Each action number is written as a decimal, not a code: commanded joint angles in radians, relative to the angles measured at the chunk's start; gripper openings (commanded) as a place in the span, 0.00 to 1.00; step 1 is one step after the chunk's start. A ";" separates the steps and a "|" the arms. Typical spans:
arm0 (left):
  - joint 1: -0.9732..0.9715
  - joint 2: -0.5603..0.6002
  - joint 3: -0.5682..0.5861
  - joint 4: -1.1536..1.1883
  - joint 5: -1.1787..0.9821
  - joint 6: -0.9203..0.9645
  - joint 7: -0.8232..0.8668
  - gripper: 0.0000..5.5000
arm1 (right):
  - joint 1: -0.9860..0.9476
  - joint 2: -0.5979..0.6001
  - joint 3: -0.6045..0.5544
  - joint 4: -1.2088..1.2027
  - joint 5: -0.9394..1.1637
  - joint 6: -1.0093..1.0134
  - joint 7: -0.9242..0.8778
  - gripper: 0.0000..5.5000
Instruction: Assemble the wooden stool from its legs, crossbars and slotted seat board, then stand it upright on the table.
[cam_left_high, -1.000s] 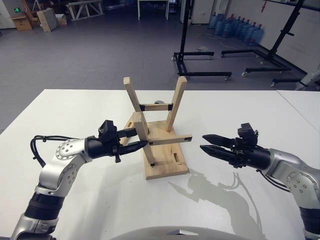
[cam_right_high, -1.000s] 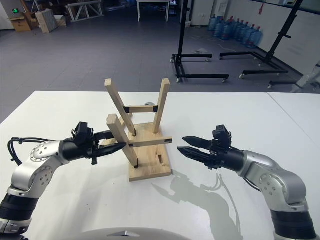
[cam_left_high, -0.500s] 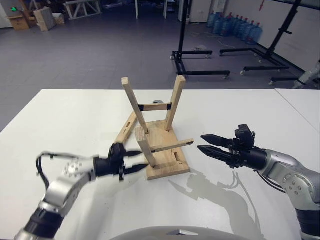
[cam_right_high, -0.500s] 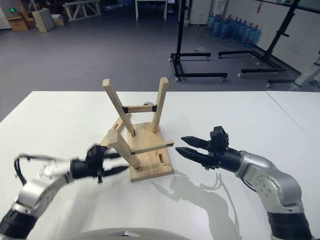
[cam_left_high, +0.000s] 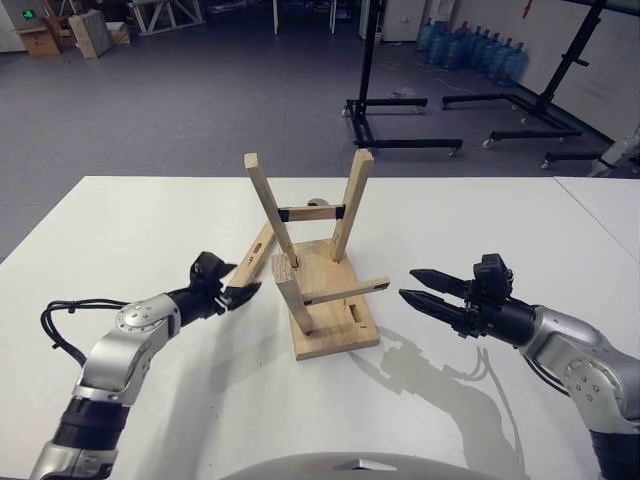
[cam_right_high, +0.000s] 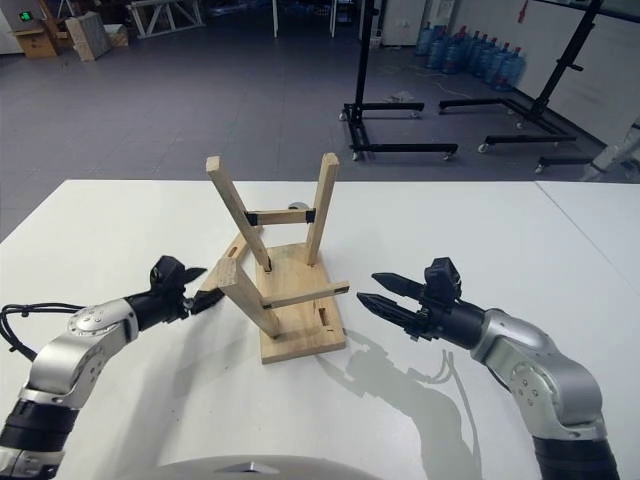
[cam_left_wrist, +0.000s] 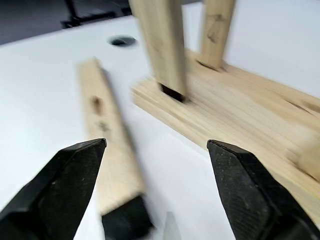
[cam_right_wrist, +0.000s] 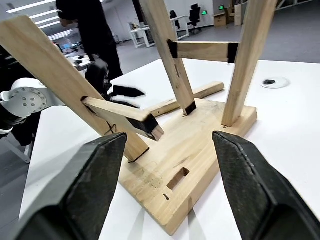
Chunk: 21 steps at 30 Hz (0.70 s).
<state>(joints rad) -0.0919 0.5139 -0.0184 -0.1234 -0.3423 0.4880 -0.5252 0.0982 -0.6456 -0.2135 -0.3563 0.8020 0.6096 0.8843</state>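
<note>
Left gripper (cam_left_high: 240, 288), jaws apart, over the loose leg (cam_left_high: 258, 245), right gripper (cam_left_high: 408, 283) likewise spread; a skewed grasp could jolt the seat board (cam_left_high: 335, 325), unseating fitted legs (cam_left_high: 350, 205)

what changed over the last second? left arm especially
The left gripper drew away from the stool's near leg, pulled back toward the robot's left, and now hovers open by the loose leg lying on the table. The near leg's top sits lower than before. The right gripper, open, and the seat board are about where they were.
</note>
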 joint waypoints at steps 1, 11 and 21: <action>-0.016 -0.065 -0.022 0.067 0.070 -0.016 0.081 0.67 | 0.000 0.018 0.021 -0.021 -0.009 -0.002 -0.017 0.57; -0.068 -0.102 -0.071 0.326 0.237 -0.056 0.134 0.67 | 0.036 0.026 0.051 -0.072 0.020 0.026 -0.003 0.57; -0.102 -0.136 -0.048 0.527 0.227 -0.158 0.065 0.39 | 0.023 0.034 0.056 -0.050 -0.002 0.003 -0.001 0.57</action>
<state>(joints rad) -0.2196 0.3790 -0.0558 0.3232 -0.1446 0.3087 -0.4618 0.1343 -0.6138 -0.1577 -0.4081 0.8126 0.6268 0.8889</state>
